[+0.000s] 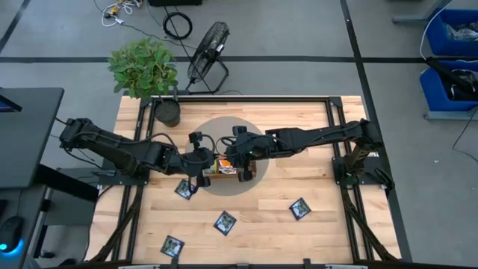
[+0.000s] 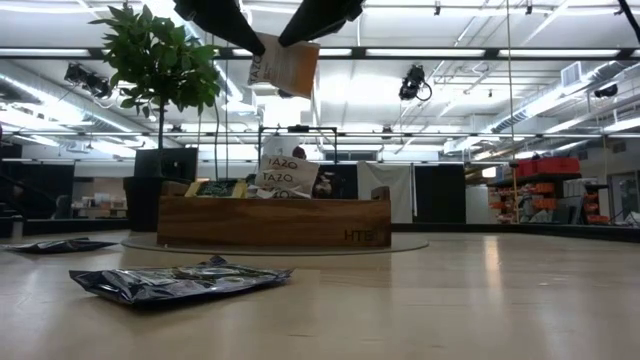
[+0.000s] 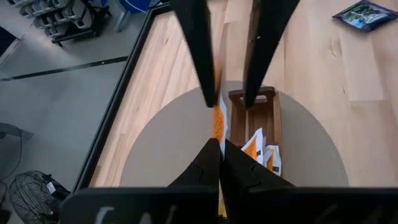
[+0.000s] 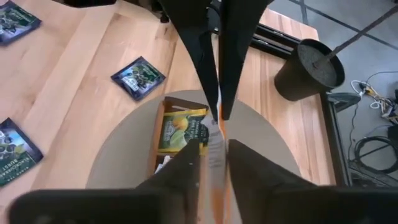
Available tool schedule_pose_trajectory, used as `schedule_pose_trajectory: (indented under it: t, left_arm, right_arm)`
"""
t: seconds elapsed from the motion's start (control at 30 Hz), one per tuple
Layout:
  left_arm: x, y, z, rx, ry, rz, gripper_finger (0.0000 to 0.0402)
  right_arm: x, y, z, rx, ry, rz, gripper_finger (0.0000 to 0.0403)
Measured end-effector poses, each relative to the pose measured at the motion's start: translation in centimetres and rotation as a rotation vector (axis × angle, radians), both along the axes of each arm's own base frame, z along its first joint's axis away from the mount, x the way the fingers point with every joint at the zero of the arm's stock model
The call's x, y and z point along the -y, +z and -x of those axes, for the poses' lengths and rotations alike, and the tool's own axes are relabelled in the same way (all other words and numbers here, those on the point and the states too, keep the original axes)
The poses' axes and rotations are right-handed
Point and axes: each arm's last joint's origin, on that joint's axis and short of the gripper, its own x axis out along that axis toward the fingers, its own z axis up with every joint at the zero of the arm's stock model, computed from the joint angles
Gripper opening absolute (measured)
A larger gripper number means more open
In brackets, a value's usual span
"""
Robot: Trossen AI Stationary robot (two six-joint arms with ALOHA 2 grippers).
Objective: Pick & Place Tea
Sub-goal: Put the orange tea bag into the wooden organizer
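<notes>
An orange-and-white square paper tea sachet [image 2: 283, 65] hangs in the air above the middle of the table, edge-on to both wrist cameras. It is directly over a long brown wooden tray [image 2: 270, 220] that lies on a round grey mat [image 1: 224, 134].

The left gripper [image 3: 219, 152] reaches in from nine o'clock. Its fingers are pressed together and pinch the sachet's edge. The right gripper [image 4: 214, 152] reaches in from three o'clock and meets it over the tray. Its fingers stand apart, one on each side of the same sachet, with a gap showing on one side of the paper in the left wrist view.

Inside the tray are more tea packets. A yellow-green sachet [image 4: 180, 130] lies near one end, and orange-and-white sachets [image 3: 256, 149] stand on edge further along.

Four dark navy sachets with pale centres lie flat on the pale wooden tabletop [image 1: 314, 149], well apart from one another. Seen from above with the tray as centre:
- The nearest navy sachet [image 1: 184, 188] is at eight o'clock, at the mat's rim.
- The second navy sachet [image 1: 225, 222] is at six o'clock.
- The third navy sachet [image 1: 299, 208] is at four o'clock.
- The fourth navy sachet [image 1: 172, 245] is far out at seven o'clock, near the table's edge.

At eleven o'clock a leafy green plant in a dark pot [image 1: 168, 112] stands at the table's far corner. A black floor fan [image 1: 208, 48] stands beyond it, off the table.
</notes>
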Motion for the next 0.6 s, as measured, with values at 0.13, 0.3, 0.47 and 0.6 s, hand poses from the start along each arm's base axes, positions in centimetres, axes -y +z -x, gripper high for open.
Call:
schedule_pose_trajectory:
  t: [0.13,0.3,0.47,0.6]
  left_arm:
    - [0.0,0.05,-0.04,0.007,0.001,0.002,0.0001]
    - [0.01,0.07,-0.07,0.012,0.002,0.004,0.0002]
    - [0.02,0.07,-0.07,0.015,0.004,0.01,0.0008]
    - [0.04,0.08,-0.09,0.017,0.004,0.012,0.0033]
  right_arm:
    - [0.11,0.0,-0.01,-0.001,-0.001,0.001,0.0046]
    - [0.17,-0.01,-0.01,-0.003,0.009,0.015,0.0006]
    - [0.2,-0.03,0.02,-0.008,0.009,0.034,0.0003]
    - [0.34,-0.32,0.32,-0.051,-0.026,0.077,0.0002]
